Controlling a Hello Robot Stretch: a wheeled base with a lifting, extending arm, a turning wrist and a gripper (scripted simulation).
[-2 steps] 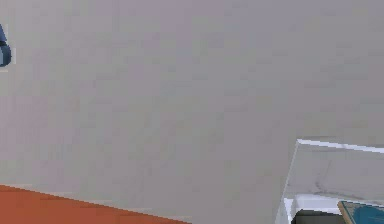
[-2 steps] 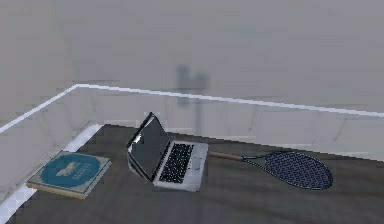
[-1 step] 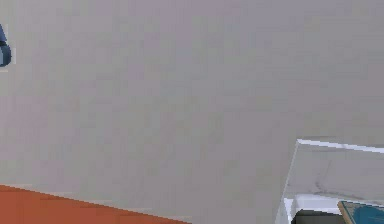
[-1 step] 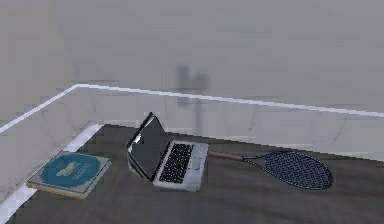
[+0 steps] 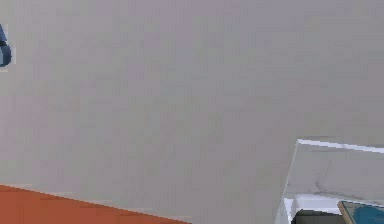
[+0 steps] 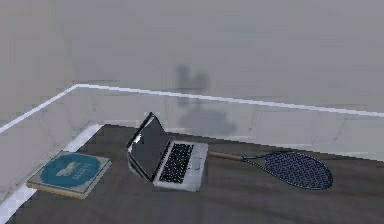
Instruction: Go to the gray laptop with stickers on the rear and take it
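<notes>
On the one dark counter (image 6: 250, 196) I count one gray laptop (image 6: 168, 158), one flat book (image 6: 70, 173) with a teal cover at the laptop's eight o'clock, and one racket (image 6: 290, 168) at its three o'clock. One blue shape (image 5: 3, 45) sits at the forward view's left edge.

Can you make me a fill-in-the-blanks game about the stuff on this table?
1. The laptop's lid is ____.
2. Toward the arm side view's right of the laptop lies a ____.
3. On the laptop's other side lies a blue ____.
4. All three things rest on a dark ____.

Missing words: open; racket; book; table.
</notes>
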